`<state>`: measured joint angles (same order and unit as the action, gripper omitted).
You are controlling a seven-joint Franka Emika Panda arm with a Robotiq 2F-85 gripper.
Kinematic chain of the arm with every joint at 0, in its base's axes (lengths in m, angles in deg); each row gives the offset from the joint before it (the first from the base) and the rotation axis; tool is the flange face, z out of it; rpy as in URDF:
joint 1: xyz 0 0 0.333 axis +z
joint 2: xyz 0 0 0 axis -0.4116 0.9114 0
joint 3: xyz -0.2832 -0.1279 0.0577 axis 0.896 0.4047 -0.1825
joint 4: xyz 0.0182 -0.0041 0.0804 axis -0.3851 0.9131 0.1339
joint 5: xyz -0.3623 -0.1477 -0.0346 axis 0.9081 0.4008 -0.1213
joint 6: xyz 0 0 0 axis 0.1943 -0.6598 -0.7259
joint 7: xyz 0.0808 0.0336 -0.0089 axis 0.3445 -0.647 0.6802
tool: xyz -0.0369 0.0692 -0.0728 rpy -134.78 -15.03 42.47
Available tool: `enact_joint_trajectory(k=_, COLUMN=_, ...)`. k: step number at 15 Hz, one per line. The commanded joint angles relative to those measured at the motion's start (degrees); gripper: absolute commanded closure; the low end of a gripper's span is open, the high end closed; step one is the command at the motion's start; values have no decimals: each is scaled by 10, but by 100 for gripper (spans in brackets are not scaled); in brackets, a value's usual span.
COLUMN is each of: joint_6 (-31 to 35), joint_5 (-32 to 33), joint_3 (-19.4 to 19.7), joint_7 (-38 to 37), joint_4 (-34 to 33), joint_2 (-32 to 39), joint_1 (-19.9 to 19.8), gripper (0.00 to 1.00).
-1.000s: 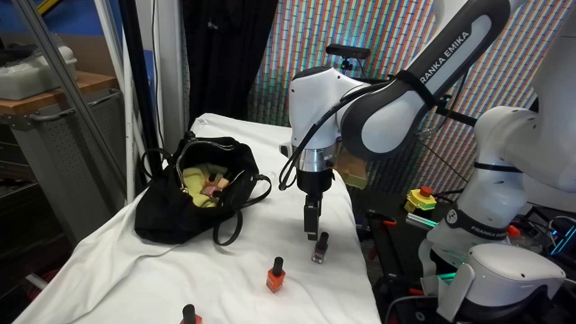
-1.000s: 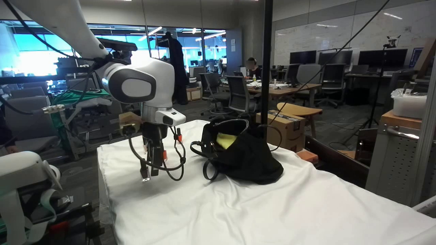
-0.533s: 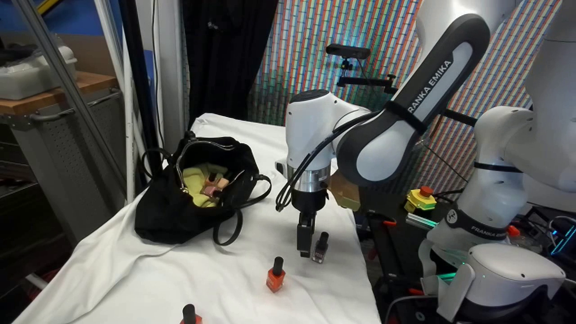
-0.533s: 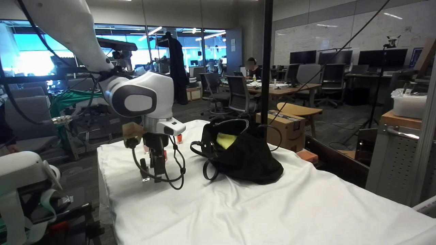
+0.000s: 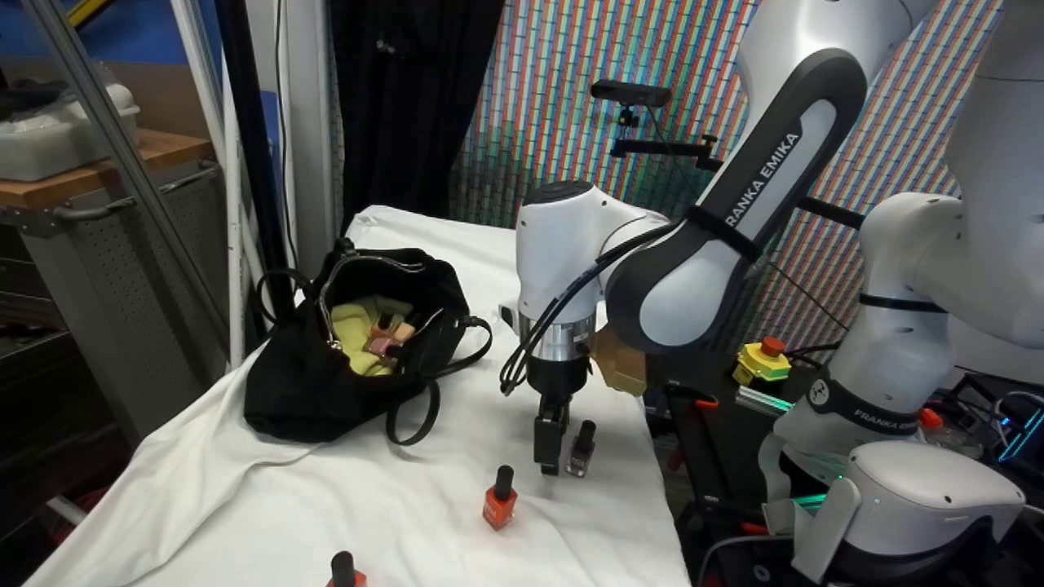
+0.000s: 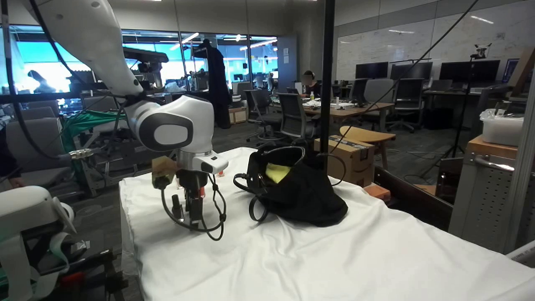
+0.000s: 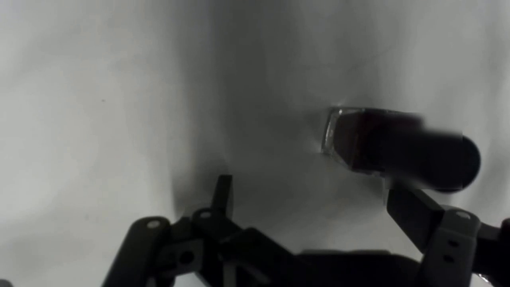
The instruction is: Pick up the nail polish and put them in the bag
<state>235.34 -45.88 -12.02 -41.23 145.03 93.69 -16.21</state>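
We had our hand [image 7: 311, 195] spread wide just beside the dark polish [image 5: 581, 453]; the bag [image 5: 306, 399] sat on the desk [image 5: 424, 514].

- Strong light is glaring through the windows [image 6: 60, 79], bleaching them white and cyan in an exterior view.
- Light streaks are reflecting off the whiteboard [image 6: 401, 46].
- The white tablecloth [image 5: 424, 514] is showing bright in both exterior views; the black handbag [image 5: 302, 395] is losing detail.
- The wrist view is running dim and nearly colourless; a broad soft shadow is crossing the white tablecloth.
- A straight-edged smear is blurring the black cap [image 7: 446, 159] of the nail polish bottle [image 7: 346, 133].
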Motion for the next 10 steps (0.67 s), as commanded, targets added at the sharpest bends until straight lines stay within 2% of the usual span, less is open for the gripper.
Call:
enact_joint_trajectory(k=1, joint_6=20, joint_5=12, joint_3=1, joint_7=-24, joint_4=7, joint_2=-7, joint_1=6, gripper=0)
enact_joint_trajectory(k=10, joint_6=15, joint_5=45, joint_3=5, joint_7=-81, joint_4=28, joint_2=-33, joint_1=22, gripper=0)
